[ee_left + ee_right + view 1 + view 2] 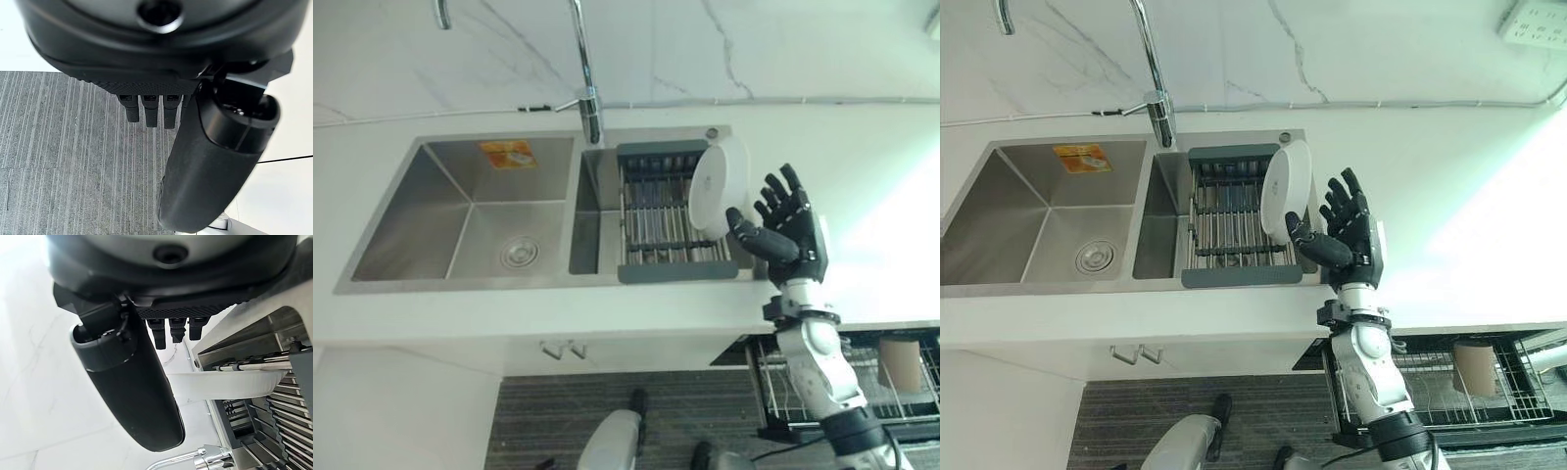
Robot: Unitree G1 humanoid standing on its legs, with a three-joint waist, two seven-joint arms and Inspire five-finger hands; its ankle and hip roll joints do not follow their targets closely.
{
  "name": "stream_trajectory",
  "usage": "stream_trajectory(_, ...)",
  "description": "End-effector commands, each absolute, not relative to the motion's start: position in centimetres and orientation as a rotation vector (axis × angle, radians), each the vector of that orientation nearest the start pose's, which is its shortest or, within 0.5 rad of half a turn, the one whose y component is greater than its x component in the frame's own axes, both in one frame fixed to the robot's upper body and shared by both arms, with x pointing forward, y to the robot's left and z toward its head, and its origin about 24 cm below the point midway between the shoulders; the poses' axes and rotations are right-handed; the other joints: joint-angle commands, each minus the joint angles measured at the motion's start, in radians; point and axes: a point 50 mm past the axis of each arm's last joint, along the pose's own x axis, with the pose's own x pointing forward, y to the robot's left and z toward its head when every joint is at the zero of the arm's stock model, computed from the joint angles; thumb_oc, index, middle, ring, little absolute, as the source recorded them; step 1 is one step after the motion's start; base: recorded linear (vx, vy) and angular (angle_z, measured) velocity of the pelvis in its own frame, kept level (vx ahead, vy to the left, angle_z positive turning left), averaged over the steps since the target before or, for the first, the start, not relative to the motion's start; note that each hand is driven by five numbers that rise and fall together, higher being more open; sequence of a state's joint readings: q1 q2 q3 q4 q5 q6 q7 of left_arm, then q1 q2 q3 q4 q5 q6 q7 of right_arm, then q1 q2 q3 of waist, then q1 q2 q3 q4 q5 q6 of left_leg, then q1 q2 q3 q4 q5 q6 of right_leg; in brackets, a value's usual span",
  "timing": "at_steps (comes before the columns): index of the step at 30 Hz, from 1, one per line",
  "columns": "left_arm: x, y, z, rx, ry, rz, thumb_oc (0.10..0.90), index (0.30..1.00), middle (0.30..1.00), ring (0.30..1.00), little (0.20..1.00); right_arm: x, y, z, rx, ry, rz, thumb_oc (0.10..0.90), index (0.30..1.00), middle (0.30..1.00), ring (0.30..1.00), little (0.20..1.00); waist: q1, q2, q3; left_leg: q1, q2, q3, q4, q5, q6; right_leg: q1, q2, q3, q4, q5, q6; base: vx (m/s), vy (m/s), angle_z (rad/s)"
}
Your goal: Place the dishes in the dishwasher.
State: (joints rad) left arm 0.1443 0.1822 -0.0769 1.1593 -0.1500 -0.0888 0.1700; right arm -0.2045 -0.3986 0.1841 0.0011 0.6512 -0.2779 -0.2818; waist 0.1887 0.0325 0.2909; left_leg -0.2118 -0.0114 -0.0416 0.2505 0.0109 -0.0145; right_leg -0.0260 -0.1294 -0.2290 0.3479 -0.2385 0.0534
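A white plate (715,186) stands on edge at the right end of a grey drying rack (656,211) set over the sink's right basin. Just to its right is my right hand (790,230), open with fingers spread and palm turned toward the plate. Its thumb (132,382) reaches to the plate's lower rim (220,384); I cannot tell whether they touch. The fingers are clear of the plate. My left hand (161,44) hangs low over the striped floor, its fingers straight and holding nothing.
The steel sink's left basin (470,211) lies left of the rack, and a tall faucet (587,98) stands behind it. Below the counter at the lower right, a pulled-out dishwasher rack (1430,387) holds a brown cup (1474,364). White counter (881,196) extends to the right.
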Motion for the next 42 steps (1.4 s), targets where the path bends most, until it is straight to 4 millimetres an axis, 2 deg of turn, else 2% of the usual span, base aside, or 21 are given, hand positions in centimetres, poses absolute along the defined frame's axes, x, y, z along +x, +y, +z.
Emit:
stream_trajectory(1, 3.4, 24.1, -16.3, 0.26, 1.23, 0.311, 0.8, 0.9, 0.9, 0.9, 0.9, 28.8, -17.9, 17.3, 0.355, -0.597, -0.003, 0.8, 0.9, 0.9, 0.9, 0.9, 0.012, -0.02, -0.058, 0.012, 0.043, -0.015, 0.05, -0.141, -0.035, -0.021, -0.049, -0.047, -0.048, 0.042, 0.056, 0.0, 0.003, 0.04)
stream_trajectory(11, 4.0, 23.9, -16.2, 0.237, 1.191, 0.279, 0.8, 0.9, 0.9, 0.9, 0.9, 29.8, -17.6, 17.6, 0.371, -0.573, -0.051, 0.8, 0.9, 0.9, 0.9, 0.9, 0.029, -0.021, -0.06, 0.015, 0.042, -0.016, 0.05, -0.144, -0.034, -0.013, -0.061, -0.069, -0.048, 0.043, 0.059, 0.01, 0.004, 0.07)
stream_trajectory(15, 4.2, 23.7, -16.3, 0.157, 1.192, 0.303, 0.8, 0.9, 0.9, 0.9, 0.9, 30.0, -17.8, 17.3, 0.386, -0.55, -0.075, 0.8, 0.9, 0.9, 0.9, 0.9, 0.033, -0.022, -0.06, 0.014, 0.044, -0.012, 0.05, -0.143, -0.034, -0.007, -0.066, -0.081, -0.048, 0.043, 0.06, 0.01, -0.006, 0.02)
stream_trajectory(23, 4.3, 23.6, -16.2, 0.179, 1.185, 0.288, 0.8, 0.9, 0.9, 0.9, 0.9, 30.5, -17.8, 17.0, 0.399, -0.525, -0.136, 0.8, 0.9, 0.9, 0.9, 0.9, 0.044, -0.02, -0.053, 0.008, 0.043, -0.019, 0.05, -0.137, -0.036, -0.005, -0.072, -0.093, -0.048, 0.043, 0.058, 0.01, -0.003, 0.1)
stream_trajectory(27, 3.9, 23.6, -16.3, 0.191, 1.188, 0.283, 0.8, 0.9, 0.9, 0.9, 0.9, 30.7, -18.2, 16.0, 0.405, -0.492, -0.169, 0.8, 0.9, 0.9, 0.9, 0.9, 0.05, -0.022, -0.053, 0.008, 0.042, -0.025, 0.05, -0.138, -0.037, -0.003, -0.074, -0.098, -0.048, 0.041, 0.058, 0.01, 0.0, 0.01)
stream_trajectory(42, 4.1, 23.6, -16.2, 0.2, 1.179, 0.265, 0.8, 0.9, 0.9, 0.9, 0.9, 31.5, -18.0, 14.7, 0.396, -0.412, -0.173, 0.8, 0.9, 0.9, 0.9, 0.9, 0.054, -0.015, -0.046, 0.006, 0.042, -0.03, 0.05, -0.134, -0.039, -0.002, -0.081, -0.107, -0.048, 0.043, 0.058, 0.0, 0.0, 0.0)
